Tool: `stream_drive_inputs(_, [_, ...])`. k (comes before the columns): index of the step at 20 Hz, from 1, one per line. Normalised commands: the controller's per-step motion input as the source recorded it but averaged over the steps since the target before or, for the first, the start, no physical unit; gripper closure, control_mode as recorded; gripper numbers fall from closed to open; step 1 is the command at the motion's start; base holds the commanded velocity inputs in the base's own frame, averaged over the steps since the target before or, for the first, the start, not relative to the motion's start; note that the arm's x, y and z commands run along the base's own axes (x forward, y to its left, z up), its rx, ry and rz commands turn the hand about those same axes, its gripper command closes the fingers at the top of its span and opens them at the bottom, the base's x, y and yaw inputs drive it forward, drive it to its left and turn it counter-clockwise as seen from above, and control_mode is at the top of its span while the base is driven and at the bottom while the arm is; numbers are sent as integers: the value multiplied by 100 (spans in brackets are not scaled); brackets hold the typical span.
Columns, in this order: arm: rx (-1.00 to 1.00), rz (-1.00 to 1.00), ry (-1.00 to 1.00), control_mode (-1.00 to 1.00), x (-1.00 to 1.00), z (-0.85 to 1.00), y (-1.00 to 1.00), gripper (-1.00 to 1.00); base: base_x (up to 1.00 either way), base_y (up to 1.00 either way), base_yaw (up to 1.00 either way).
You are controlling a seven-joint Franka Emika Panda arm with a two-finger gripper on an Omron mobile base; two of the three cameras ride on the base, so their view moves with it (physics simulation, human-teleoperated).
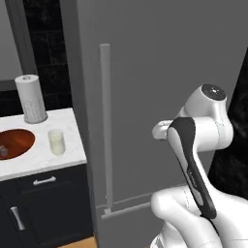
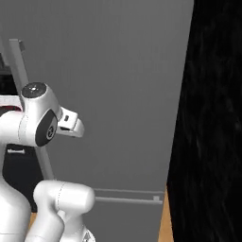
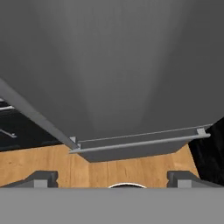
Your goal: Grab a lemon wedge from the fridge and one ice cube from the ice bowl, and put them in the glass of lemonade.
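Note:
The fridge [image 1: 160, 58] is a tall matte grey front with its door shut and a long vertical bar handle [image 1: 105, 126]. The lemon wedge is hidden. On the white counter to the left sit the reddish-brown ice bowl [image 1: 14, 144], with a small pale ice cube [image 1: 4, 151] inside, and the glass of lemonade [image 1: 56, 141]. My gripper [image 3: 113, 179] is open with nothing between its fingertips [image 3: 41, 177]. It faces the lower part of the fridge [image 3: 113, 65], a short way off from it.
A white paper-towel roll [image 1: 30, 98] stands behind the bowl. Dark cabinets [image 1: 43, 203] sit under the counter [image 1: 48, 162]. A horizontal bar handle [image 3: 140, 142] crosses the fridge's lower section above the wooden floor [image 3: 43, 162]. A black panel [image 2: 212, 118] flanks the fridge on the right.

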Motion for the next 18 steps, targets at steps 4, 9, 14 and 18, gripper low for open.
stream_drive_inputs(4, [0,0,0,100,0,0,0,-100,-21,68,-44])
stream_drive_inputs(9, [0,0,0,100,0,0,0,-100,-23,29,-30])
stream_drive_inputs(14, [0,0,0,100,0,0,0,-100,-32,39,-31])
stream_drive_inputs(18, [0,0,0,100,0,0,0,-100,-43,52,-32])
